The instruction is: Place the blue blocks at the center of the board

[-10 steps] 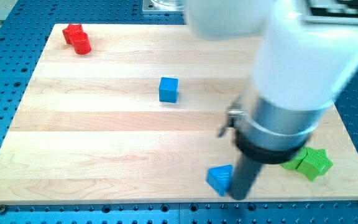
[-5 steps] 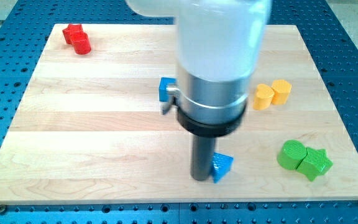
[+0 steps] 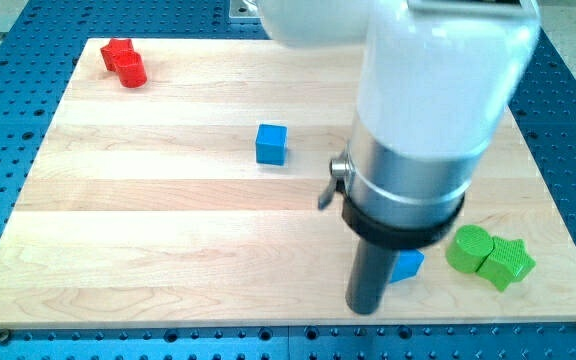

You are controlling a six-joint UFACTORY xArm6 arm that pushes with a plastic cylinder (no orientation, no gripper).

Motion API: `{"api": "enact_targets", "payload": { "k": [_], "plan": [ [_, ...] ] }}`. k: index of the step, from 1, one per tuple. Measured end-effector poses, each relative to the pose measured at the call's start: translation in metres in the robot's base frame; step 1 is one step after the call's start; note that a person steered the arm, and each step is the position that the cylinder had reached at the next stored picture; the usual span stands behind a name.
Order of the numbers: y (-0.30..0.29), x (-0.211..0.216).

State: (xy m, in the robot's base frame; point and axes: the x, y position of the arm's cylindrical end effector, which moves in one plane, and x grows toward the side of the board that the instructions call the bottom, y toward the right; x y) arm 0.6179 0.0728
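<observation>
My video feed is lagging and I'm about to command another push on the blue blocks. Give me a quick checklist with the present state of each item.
1. My tip visible on the board: ok, near the view's bottom edge.
2. Tip beside the blue wedge-like block: ok, at its left; contact: cannot tell.
3. That block at the centre: not ok, it lies low and right.
4. Blue cube at the centre: not ok, it sits slightly above and left of it.
5. Green blocks clear of the wedge: ok, a gap shows.
6. Yellow blocks: cannot tell, the arm hides that area.
</observation>
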Motion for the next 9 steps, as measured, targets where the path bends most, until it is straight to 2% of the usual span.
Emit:
{"api": "enact_targets", "payload": {
  "k": [1,2,3,5,6,7,8,9],
  "plan": [
    [0.002,0.000],
    [0.042,-0.015],
    [0.003,-0.036],
    [0.071,-0.016],
    [0.026,-0.047],
    [-0.044,-0.078],
    [0.003,-0.045],
    [0.046,-0.037]
  ]
}}
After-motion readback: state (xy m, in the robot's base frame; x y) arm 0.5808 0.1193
